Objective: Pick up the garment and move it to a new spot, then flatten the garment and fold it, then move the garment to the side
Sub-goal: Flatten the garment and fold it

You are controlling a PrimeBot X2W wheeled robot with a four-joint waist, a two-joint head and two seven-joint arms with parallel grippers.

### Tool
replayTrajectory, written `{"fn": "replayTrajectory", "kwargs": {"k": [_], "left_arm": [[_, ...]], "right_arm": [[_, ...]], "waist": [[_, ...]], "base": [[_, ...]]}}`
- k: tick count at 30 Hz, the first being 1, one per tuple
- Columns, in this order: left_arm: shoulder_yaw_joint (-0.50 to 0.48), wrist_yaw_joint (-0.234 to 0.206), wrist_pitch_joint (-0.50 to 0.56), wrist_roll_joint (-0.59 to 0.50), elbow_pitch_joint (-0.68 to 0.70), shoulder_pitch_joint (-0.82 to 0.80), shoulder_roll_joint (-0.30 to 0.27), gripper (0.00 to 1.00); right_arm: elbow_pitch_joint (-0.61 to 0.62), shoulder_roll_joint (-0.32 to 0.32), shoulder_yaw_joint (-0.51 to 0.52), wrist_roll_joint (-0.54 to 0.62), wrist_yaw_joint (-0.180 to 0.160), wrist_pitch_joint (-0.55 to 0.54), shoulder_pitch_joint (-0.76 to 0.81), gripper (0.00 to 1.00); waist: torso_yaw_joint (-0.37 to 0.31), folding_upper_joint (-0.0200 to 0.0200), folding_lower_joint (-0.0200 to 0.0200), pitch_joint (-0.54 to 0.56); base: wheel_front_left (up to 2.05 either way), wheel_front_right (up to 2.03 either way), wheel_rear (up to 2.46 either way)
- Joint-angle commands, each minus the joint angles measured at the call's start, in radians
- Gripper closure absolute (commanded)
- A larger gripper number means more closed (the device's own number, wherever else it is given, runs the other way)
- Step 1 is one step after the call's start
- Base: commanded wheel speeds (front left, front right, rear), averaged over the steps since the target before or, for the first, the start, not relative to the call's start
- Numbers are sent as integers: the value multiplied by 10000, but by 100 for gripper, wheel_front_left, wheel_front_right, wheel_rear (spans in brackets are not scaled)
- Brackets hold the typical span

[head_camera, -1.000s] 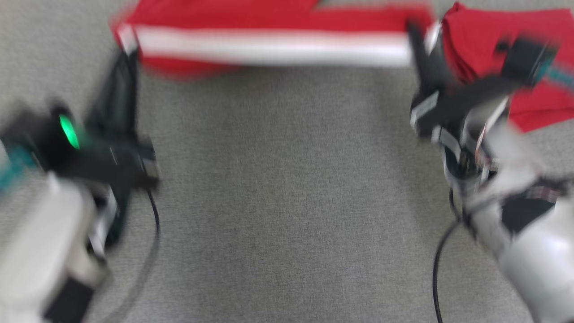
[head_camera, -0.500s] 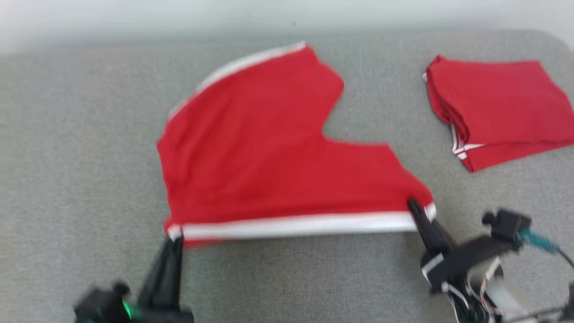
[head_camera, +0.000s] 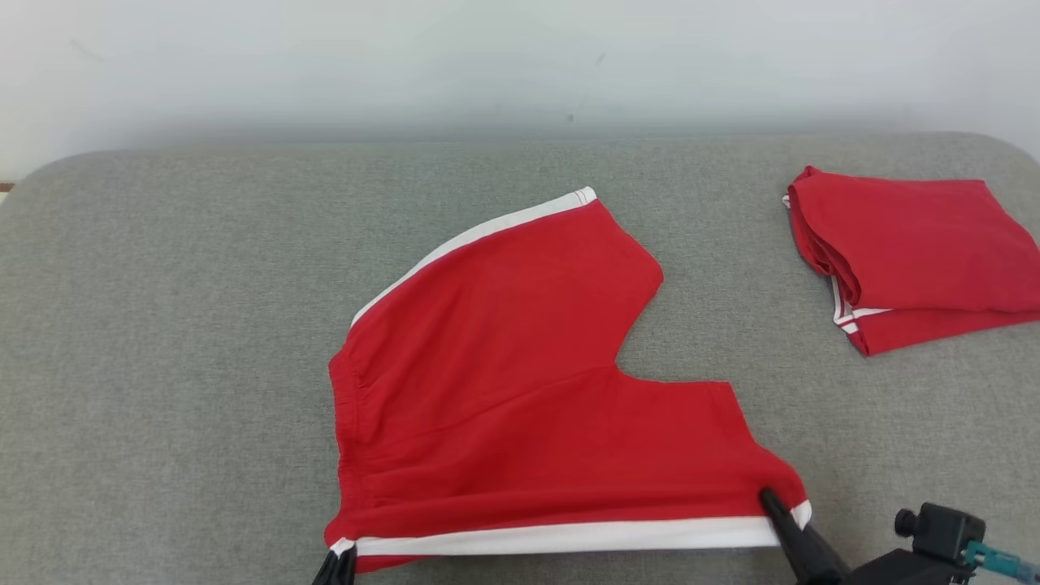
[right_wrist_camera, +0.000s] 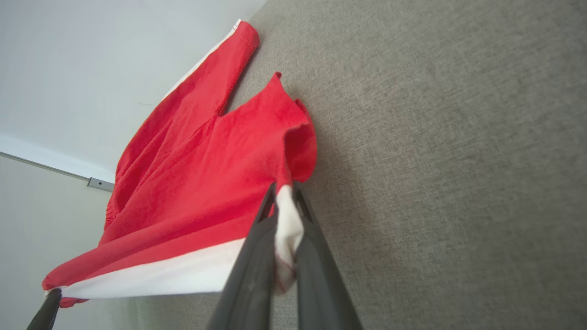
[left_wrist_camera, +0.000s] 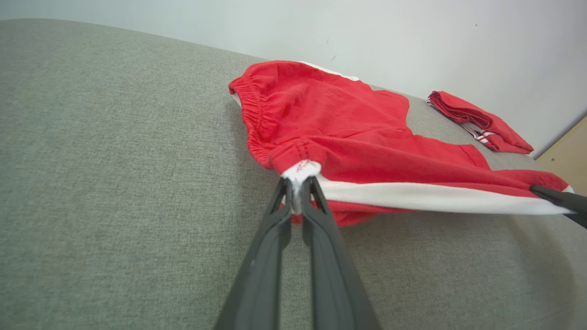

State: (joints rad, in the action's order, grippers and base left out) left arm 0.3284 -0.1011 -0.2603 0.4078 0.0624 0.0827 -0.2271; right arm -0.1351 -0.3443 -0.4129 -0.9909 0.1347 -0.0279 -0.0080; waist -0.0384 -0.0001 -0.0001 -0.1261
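Since the picture half a second ago the head camera has tipped upward, so everything sits lower in its view and more wall shows. The shorts and both grips on them look unchanged.

Largest is the grey padded surface [head_camera: 162, 366], which runs across the head view with a pale wall [head_camera: 325, 65] behind it. The red shorts [head_camera: 504, 382] lie near the middle of that surface and towards its near edge. One leg points away towards the wall and the other runs to the robot's right. The gathered waistband [head_camera: 345, 406] is on the left. A white stripe [head_camera: 569, 536] along the near side is pulled straight between the two grippers.

Some folded red clothes [head_camera: 918, 244] lie well apart from the shorts, at the far right of the surface.

The left gripper [head_camera: 341, 556] is clamped on the corner where the stripe meets the waistband. In the left wrist view its fingers [left_wrist_camera: 275, 229] pinch the white cloth tightly. The right gripper [head_camera: 769, 499] is clenched on the other end of the stripe, at the leg hem. In the right wrist view the white cloth is caught between its fingers [right_wrist_camera: 257, 256].
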Motion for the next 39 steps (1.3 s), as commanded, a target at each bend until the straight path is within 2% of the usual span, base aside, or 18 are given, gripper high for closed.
{"fn": "replayTrajectory", "kwargs": {"k": [1, 9, 16, 24, 30, 39], "left_arm": [[-213, -48, -74, -56, -75, 117, -73, 100], [-452, 511, -71, -681, 16, -707, 238, 100], [-761, 976, -70, -804, -367, -2264, 182, 100], [-1086, 1404, -40, -632, -1856, -4511, -22, 100], [-1042, 1675, 12, -616, -3005, -5784, -137, 100], [-779, 2046, 9, -423, -4853, -7736, 102, 100]], "right_arm": [[31, -93, 255, 108, -71, 14, 109, 100], [1161, 840, 1369, 1138, -47, -668, -564, 100], [799, 1447, 1831, 1462, -47, -1544, -2224, 100], [-1369, 1880, 1757, 1805, -45, -2034, -5256, 100], [-3333, 2126, 1681, 1830, -45, -1954, -7300, 100], [-6200, 2456, 1172, 2210, -44, -1284, -9845, 100]], "waist": [[57, 1, 1, 32], [79, 1, 1, 8], [201, 1, 1, -368], [287, 1, 1, -1298], [423, 1, 1, -1830], [694, 1, 1, -2646]], "base": [[0, 0, 0], [0, 0, 0], [0, 0, 0], [0, 0, 0], [0, 0, 0], [0, 0, 0]]}}
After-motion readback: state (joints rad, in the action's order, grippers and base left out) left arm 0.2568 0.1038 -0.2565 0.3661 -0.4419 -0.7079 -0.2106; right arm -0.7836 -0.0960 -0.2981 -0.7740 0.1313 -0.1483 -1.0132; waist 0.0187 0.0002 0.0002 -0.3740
